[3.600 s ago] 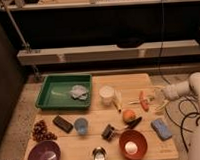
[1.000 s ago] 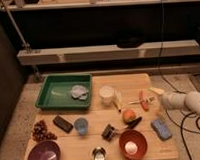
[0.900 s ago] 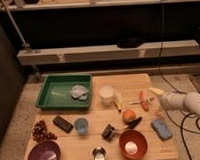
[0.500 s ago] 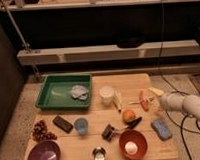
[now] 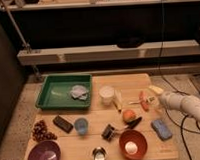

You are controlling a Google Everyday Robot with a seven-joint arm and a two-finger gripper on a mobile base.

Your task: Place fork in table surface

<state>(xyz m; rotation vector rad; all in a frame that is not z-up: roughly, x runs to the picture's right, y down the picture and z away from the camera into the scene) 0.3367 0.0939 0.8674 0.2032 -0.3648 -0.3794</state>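
Half-done at best, as far as I can judge: the fork (image 5: 149, 99) shows as a thin pale sliver at the rt side of the table surface (image 5: 129, 83), just beside the orange stick (image 5: 142, 100) and right at the tip of the gripper (image 5: 159, 100). The gripper sits low over the table's rt edge, at the end of the white arm (image 5: 187, 105), which comes in from the rt and is cut off by the frame. The gripper is set wide open, so it doesn't have hold of the fork and is only next to it. The fork lies flat on the planks, so what's left is prob. the grasp itself: bring the gripper to it, close on it, lift it w/o nudging the orange stick or the pale yellowish piece (image 5: 155, 89) near it. Hard to make out: the fork's tine end vs. its handle end, and where fork stops and gripper starts, since both are pale and run together. Other objs, e.g. the green tray (image 5: 65, 76) far left and the blue sponge (image 5: 160, 129) toward the front, are well apart from the fork and play no part here.
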